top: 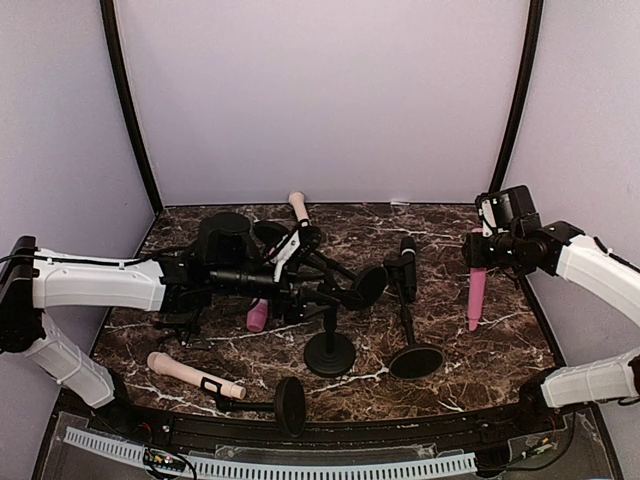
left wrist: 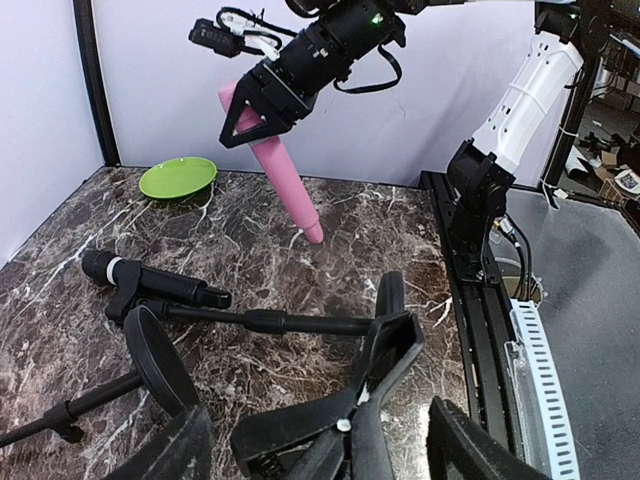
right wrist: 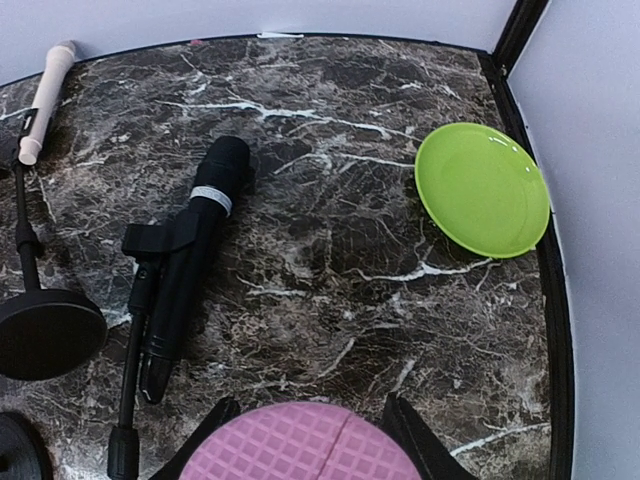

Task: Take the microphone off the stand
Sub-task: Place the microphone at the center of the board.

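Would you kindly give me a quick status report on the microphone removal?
Right gripper shut on pink microphone, held over table. Left gripper open, straddling empty stand clip. Nothing in the way; black microphone lies clipped nearby.

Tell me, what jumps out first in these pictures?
A pink microphone hangs in the air at the right, clamped in the right gripper. Left of centre, black stands lie tangled on the marble table, and a bright green plate sits near the far right corner.
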Controlling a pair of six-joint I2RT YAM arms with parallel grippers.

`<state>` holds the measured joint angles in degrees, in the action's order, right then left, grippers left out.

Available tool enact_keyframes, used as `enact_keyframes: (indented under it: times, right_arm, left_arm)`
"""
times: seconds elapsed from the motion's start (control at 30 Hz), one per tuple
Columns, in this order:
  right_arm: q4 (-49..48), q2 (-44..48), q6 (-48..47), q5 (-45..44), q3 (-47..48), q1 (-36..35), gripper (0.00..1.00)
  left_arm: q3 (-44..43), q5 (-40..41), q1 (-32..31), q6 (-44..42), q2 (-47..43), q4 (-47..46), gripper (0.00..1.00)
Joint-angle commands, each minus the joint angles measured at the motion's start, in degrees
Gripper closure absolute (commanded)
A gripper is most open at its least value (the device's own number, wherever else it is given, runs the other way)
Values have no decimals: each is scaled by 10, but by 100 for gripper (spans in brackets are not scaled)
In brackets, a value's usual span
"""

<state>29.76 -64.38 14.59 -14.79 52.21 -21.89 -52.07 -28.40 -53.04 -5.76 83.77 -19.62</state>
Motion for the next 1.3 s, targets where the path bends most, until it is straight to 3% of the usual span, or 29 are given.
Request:
enact_keyframes:
  times: [0.0,0.23,0.37,0.53,0.7,0.97,1.27]
  right_arm:
    - [25,-11,9,-17,19,11,63]
    - [-2,-63,9,0,13,25,62]
    - [-14,-119,1,2,32,37,61]
    - [-49,-189,-1,26,54,58,59]
    - [-112,-271,12,100,66,76,55]
    - [-164,-365,31,103,80,85,53]
    - [-192,-402,38,72,74,88,51]
  left_arm:
    - [12,-6,-1,10,-53,-13,22]
    - [-4,15,19,48,-96,-5,13]
    - [-10,31,67,94,-122,34,8]
    - [1,116,142,124,-158,93,3]
    - [-12,167,208,148,-169,142,1]
    - [-14,225,218,110,-192,163,1]
    - [-8,218,218,102,-187,158,2]
